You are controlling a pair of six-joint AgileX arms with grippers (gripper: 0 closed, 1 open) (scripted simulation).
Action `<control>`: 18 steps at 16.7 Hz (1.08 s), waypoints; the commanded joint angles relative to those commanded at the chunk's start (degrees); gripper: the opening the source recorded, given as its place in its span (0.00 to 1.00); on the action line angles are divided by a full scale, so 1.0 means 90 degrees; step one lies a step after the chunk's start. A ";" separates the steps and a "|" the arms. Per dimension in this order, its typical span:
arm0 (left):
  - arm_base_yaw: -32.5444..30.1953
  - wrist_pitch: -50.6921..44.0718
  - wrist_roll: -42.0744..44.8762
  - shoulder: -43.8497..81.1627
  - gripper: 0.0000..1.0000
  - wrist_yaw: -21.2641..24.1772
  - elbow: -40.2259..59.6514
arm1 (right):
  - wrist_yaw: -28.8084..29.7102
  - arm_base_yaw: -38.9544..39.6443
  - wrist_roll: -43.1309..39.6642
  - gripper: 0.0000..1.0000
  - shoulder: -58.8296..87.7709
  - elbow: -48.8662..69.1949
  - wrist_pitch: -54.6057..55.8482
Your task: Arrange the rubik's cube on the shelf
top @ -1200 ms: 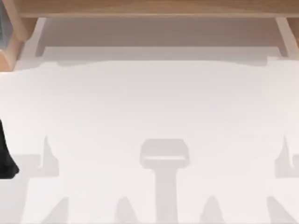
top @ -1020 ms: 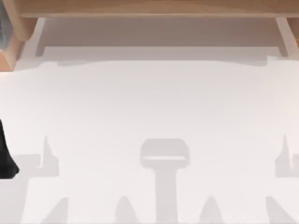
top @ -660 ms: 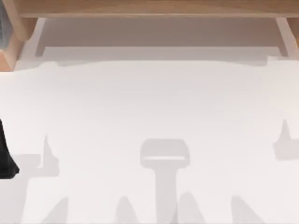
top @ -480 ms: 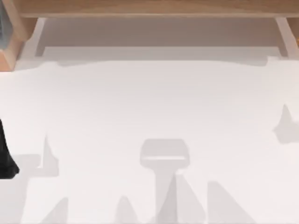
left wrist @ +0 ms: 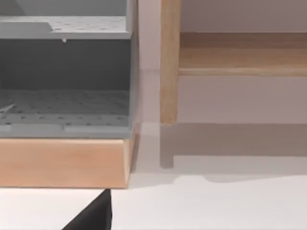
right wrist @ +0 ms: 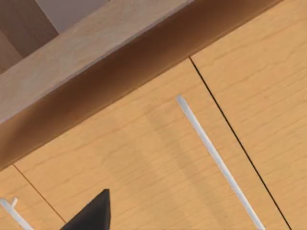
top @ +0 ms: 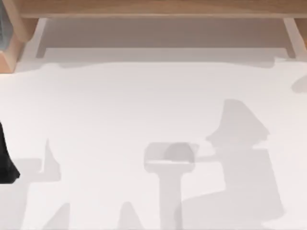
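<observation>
So we see no cube on the shelf yet, so maybe everything is left to do. We cannot tell how our claws stand.

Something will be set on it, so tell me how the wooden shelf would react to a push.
Probably stiff: the shelf is a thick wooden board spanning the far edge of the table. Probably hard to tip: its upright side support ends above the table, so the shelf looks fixed to the wall.
</observation>
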 joint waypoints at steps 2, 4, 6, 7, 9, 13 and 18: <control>0.0000 0.0000 0.0000 0.0000 1.00 0.0000 0.0000 | -0.0247 -0.0250 -0.0875 1.00 0.1371 0.0601 0.0662; 0.0000 0.0000 0.0000 0.0000 1.00 0.0000 0.0000 | -0.0468 -0.0481 -0.1675 1.00 0.2621 0.1157 0.1273; 0.0000 0.0000 0.0000 0.0000 1.00 0.0000 0.0000 | -0.0653 -0.0684 -0.2368 1.00 0.3688 0.1644 0.1808; 0.0000 0.0000 0.0000 0.0000 1.00 0.0000 0.0000 | -0.0731 -0.0772 -0.2667 1.00 0.4140 0.1856 0.2040; 0.0000 0.0000 0.0000 0.0000 1.00 0.0000 0.0000 | -0.0856 -0.0918 -0.3154 1.00 0.4855 0.2204 0.2422; 0.0000 0.0000 0.0000 0.0000 1.00 0.0000 0.0000 | -0.0965 -0.1054 -0.3602 1.00 0.5481 0.2529 0.2777; 0.0000 0.0000 0.0000 0.0000 1.00 0.0000 0.0000 | -0.0950 -0.1021 -0.3595 1.00 0.5475 0.2524 0.2753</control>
